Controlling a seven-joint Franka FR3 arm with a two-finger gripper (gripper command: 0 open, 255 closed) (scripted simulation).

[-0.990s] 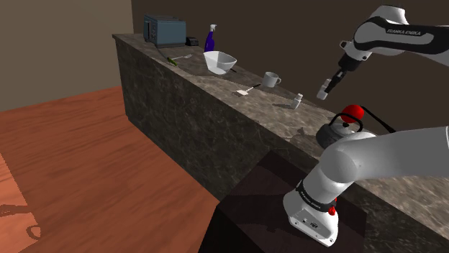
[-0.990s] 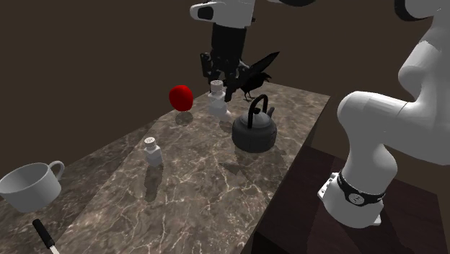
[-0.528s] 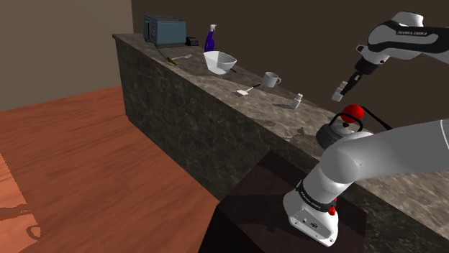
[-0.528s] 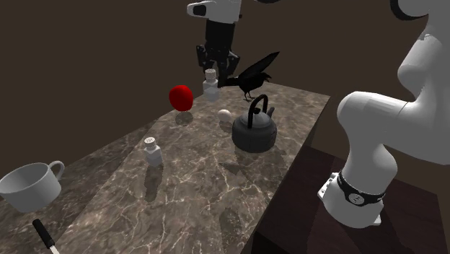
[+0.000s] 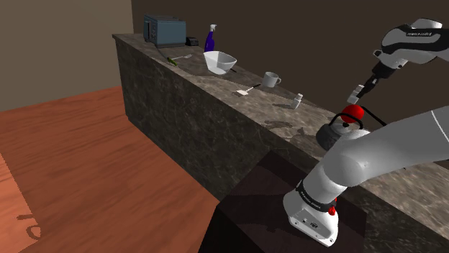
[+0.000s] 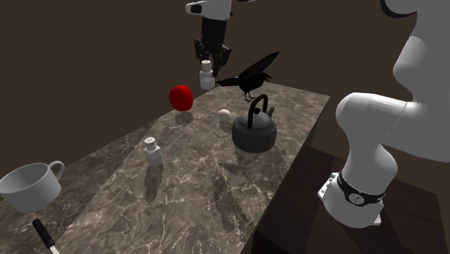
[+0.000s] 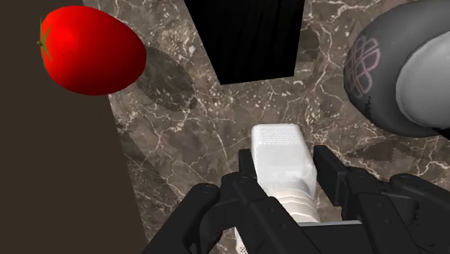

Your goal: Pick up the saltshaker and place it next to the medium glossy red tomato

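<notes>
End effector (image 7: 285,164) clasping white saltshaker (image 7: 281,148), held in the air above marbled counter (image 7: 180,144), red tomato (image 7: 90,49) close by

The shoulder view looks from high beside and behind the dark box stand (image 5: 252,208), down along the long brown marbled stone worktop (image 5: 216,93). The worktop's far end, with a grey box-shaped toaster (image 5: 164,30), lies at upper left.

The second exterior view sits low and near over the worktop, facing along it toward the arm's end. A white handled mug (image 6: 30,186) is closest, at lower left.

Both views share the mug, a round black kettle (image 6: 254,130), a glossy red tomato (image 6: 181,97) and the arm's white base (image 6: 358,195).

The wrist view looks steeply down from close above the worktop, past the black two-finger tool (image 7: 283,155) clasping a white ribbed saltshaker (image 7: 278,141), with the tomato nearby.
</notes>
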